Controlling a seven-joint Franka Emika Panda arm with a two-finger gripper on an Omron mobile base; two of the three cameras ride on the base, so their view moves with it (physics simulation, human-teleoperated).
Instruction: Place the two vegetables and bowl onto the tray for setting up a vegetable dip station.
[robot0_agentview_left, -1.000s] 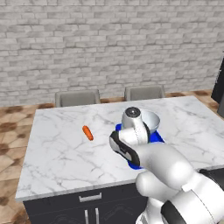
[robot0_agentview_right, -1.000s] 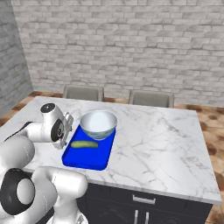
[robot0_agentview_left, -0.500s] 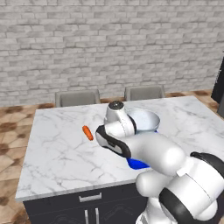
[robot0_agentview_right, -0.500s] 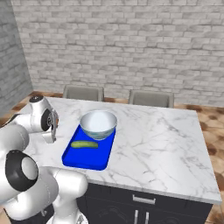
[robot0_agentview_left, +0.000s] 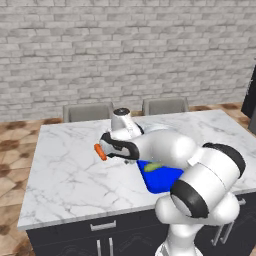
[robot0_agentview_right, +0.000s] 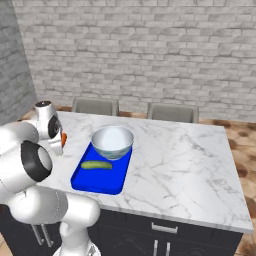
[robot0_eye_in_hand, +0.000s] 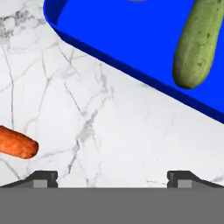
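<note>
One oblong green cucumber (robot0_eye_in_hand: 197, 46) lies on flat blue tray (robot0_eye_in_hand: 131, 39); stubby orange carrot (robot0_eye_in_hand: 15, 142) off tray on marble bench (robot0_eye_in_hand: 109, 131). Claw (robot0_eye_in_hand: 112, 177) spread wide, empty.

Grey brick wall (robot0_agentview_left: 125, 45), marble island counter (robot0_agentview_right: 185, 165) w/ dark cabinets (robot0_agentview_left: 100, 235), two grey chairs (robot0_agentview_right: 95, 106)

Tray (robot0_agentview_right: 90, 184): near worktop (robot0_agentview_right: 190, 165) front edge. Bowl (robot0_agentview_right: 112, 141): on tray's rear end. Cucumber (robot0_agentview_right: 96, 165): on tray, before bowl. Carrot (robot0_agentview_left: 100, 151): on worktop, left of tray.
</note>
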